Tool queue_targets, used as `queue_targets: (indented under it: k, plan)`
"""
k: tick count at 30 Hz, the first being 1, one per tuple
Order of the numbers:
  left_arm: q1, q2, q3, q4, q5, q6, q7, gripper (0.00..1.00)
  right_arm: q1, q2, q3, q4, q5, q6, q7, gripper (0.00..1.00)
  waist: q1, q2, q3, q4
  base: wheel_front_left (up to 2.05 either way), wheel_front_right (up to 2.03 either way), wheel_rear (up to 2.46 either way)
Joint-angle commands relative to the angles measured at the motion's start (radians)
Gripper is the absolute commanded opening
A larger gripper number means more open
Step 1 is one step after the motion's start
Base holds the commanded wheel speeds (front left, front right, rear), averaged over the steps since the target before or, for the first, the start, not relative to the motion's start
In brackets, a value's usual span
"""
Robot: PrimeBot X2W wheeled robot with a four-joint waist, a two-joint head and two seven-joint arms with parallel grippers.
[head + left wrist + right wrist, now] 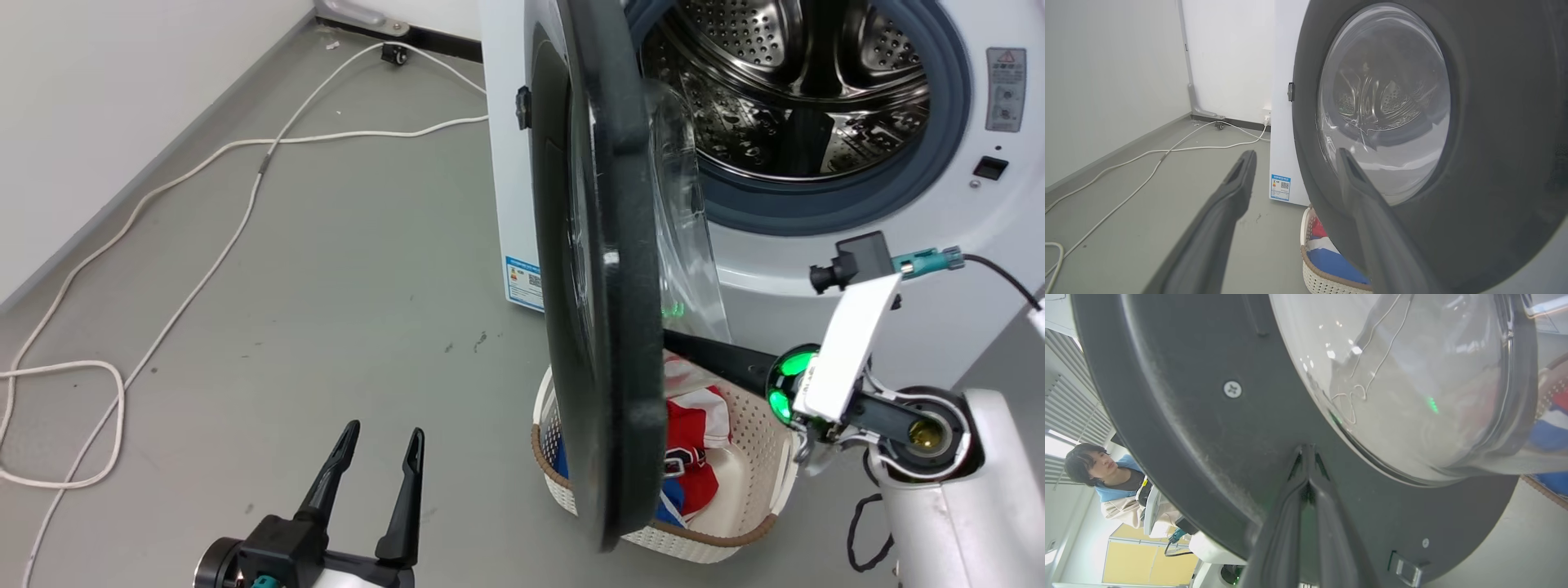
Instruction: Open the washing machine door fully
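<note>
The washing machine door point(608, 269) stands swung out from the machine, edge-on to the head view, its clear glass bowl point(682, 204) facing the steel drum mouth point(800, 82). My right gripper point(678, 339) reaches in from the right behind the door. In the right wrist view it point(1306, 451) is shut, with its tips against the black inner face of the door point(1208, 428) just below the glass bowl point(1392, 375). My left gripper point(384, 431) hangs open over the floor, left of the door and apart from it. The left wrist view shows this gripper point(1295, 155) facing the door's outer side point(1486, 122).
A white laundry basket point(735, 523) with red, white and blue clothes sits on the floor under the door. A white cable point(204, 269) snakes over the grey floor at left, near the wall. A person point(1106, 473) is in the right wrist view.
</note>
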Motion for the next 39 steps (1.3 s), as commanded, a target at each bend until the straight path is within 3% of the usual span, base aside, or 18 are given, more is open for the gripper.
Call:
queue_targets:
  k: [1, 14, 20, 25, 31, 36, 37, 38, 39]
  plan:
    - [0.005, -0.001, -0.001, -0.001, 0.001, -0.001, -0.003, 1.00, 0.017, 0.009, 0.018, -0.004, 0.009, 0.000, -0.005, 0.00, 0.0001, 0.0000, 0.000, 0.007, 0.00, 0.00, 0.00]
    - [0.012, -0.001, 0.005, -0.009, 0.003, -0.003, -0.003, 1.00, 0.057, 0.008, 0.100, -0.024, 0.005, 0.000, -0.090, 0.00, 0.0001, 0.0000, -0.010, 0.013, 0.00, 0.00, 0.00]
    - [0.009, -0.001, 0.039, -0.013, 0.005, -0.004, -0.003, 1.00, 0.070, -0.052, 0.104, -0.107, -0.085, 0.000, -0.205, 0.00, 0.0001, 0.0000, -0.019, -0.027, 0.00, 0.00, 0.00]
    - [-0.001, -0.001, 0.063, -0.017, 0.003, -0.004, -0.003, 1.00, 0.103, -0.159, 0.163, -0.193, -0.218, 0.000, -0.395, 0.00, 0.0001, 0.0000, -0.024, -0.063, 0.00, 0.00, 0.00]
    - [-0.004, -0.001, 0.069, -0.019, 0.002, -0.004, -0.003, 1.00, 0.164, -0.307, 0.228, -0.195, -0.458, 0.000, -0.774, 0.00, 0.0001, 0.0000, -0.025, -0.092, 0.00, 0.00, 0.00]
    - [0.007, -0.001, 0.075, -0.024, -0.001, -0.004, -0.003, 1.00, 0.232, -0.304, 0.173, -0.106, -0.592, 0.000, -1.027, 0.00, 0.0001, 0.0000, -0.026, -0.110, 0.00, 0.00, 0.00]
    - [0.010, -0.001, 0.075, -0.024, -0.002, -0.004, -0.003, 1.00, 0.247, -0.305, 0.162, -0.089, -0.633, 0.000, -1.068, 0.06, 0.0001, 0.0000, -0.025, -0.113, 0.00, 0.00, 0.00]
    - [0.012, -0.001, 0.075, -0.024, -0.003, -0.004, -0.003, 1.00, 0.260, -0.296, 0.146, -0.070, -0.667, 0.000, -1.107, 0.44, 0.0001, 0.0000, -0.026, -0.116, 0.00, 0.00, 0.00]
    - [0.015, -0.001, 0.075, -0.023, -0.004, -0.004, -0.003, 1.00, 0.273, -0.276, 0.125, -0.053, -0.692, 0.000, -1.142, 1.00, 0.0001, 0.0000, -0.027, -0.119, 0.00, 0.00, 0.00]
